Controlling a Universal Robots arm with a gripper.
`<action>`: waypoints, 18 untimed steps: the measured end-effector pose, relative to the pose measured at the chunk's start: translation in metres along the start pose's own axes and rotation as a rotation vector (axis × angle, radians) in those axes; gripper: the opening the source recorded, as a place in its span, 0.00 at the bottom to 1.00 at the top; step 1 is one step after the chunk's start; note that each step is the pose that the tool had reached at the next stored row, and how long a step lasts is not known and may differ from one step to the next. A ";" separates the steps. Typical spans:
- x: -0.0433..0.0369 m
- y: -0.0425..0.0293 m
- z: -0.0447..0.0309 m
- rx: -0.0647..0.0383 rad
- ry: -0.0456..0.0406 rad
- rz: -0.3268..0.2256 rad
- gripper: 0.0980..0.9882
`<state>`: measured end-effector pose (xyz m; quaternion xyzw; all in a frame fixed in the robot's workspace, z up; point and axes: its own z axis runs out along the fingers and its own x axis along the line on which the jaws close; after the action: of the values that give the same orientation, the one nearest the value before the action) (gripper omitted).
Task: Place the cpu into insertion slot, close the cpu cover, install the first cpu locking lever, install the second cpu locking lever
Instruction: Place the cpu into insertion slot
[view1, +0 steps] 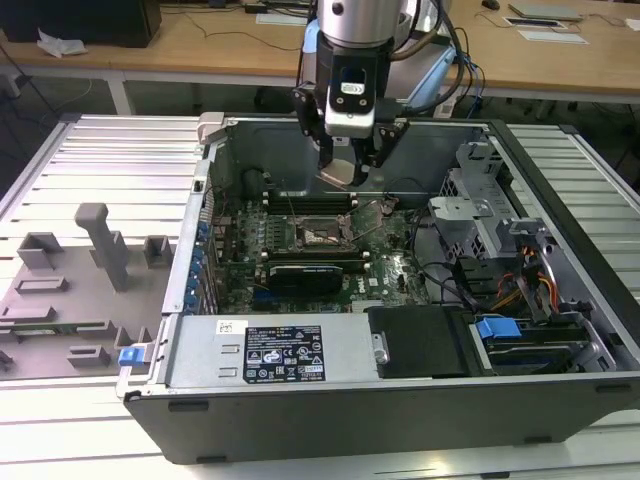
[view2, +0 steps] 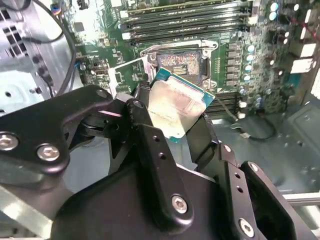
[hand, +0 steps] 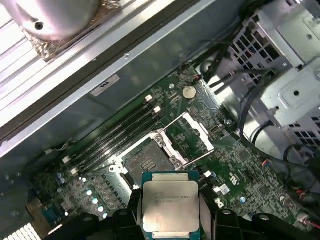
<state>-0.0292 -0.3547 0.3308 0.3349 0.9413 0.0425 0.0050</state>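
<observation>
Cpu (hand: 170, 205), small flat silvery-grey square chip, is pinched in our black gripper (view1: 352, 168), above the green board (hand: 240, 165). We see the black-rimmed square insertion slot (hand: 147, 161) bare below, with the thin silvery cpu cover (hand: 199, 127) flipped open on the exterior view's right of it.

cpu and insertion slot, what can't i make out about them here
cpu: underside faces away in both wrist views; two edges covered by the end effector gripping it.
insertion slot: one edge hidden behind the cpu in the second wrist view.
its contacts: too small in the exterior view.
</observation>
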 end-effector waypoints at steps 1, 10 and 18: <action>0.0000 0.0000 0.0002 0.000 -0.0013 0.016 0.50; -0.0001 -0.0006 0.0066 -0.004 -0.0181 0.215 0.50; -0.0003 -0.0013 0.0152 -0.007 -0.0314 0.375 0.50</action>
<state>-0.0292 -0.3547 0.3156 0.5051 0.8620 0.0408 0.0129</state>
